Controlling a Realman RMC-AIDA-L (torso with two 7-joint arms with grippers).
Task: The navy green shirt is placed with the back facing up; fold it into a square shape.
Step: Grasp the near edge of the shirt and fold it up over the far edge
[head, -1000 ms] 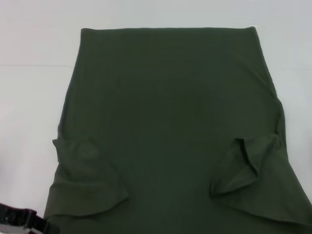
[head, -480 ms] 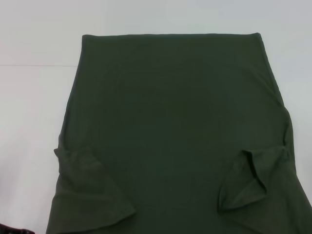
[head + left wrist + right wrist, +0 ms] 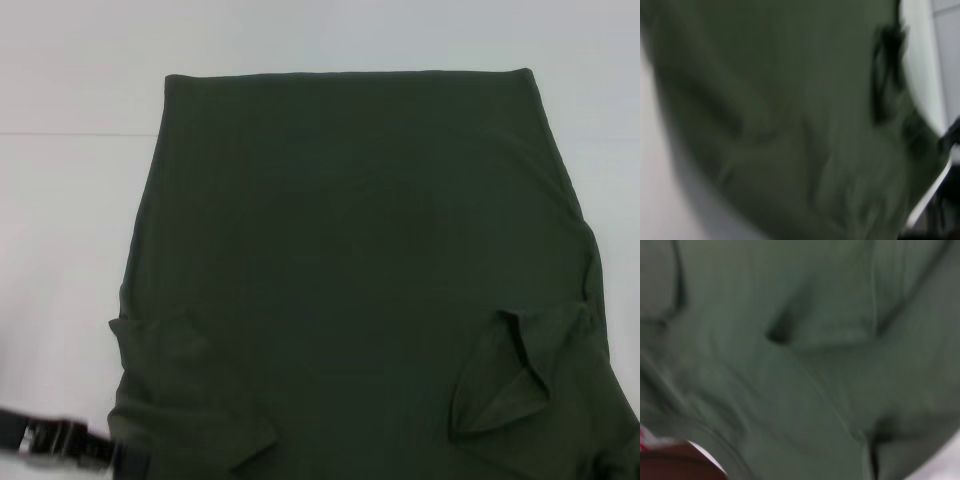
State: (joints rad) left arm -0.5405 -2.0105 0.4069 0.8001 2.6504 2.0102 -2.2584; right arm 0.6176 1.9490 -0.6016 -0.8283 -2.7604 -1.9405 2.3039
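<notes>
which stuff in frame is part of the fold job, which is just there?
Job:
- navy green shirt, spread flat, both sleeves folded inward
- left gripper, at the shirt's near left corner

Just there:
- white table under the shirt

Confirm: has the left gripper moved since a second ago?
Yes. The left gripper left view, then re-entered higher, toward the dark olive-green knit shirt's near-left corner.

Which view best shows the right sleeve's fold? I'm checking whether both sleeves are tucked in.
The head view: the navy green shirt lies spread out, its right sleeve folded inward with an edge lifted. The right wrist view shows only a close, partial sleeve flap. The left wrist view shows blurred fabric, so the sleeve can't be made out.
</notes>
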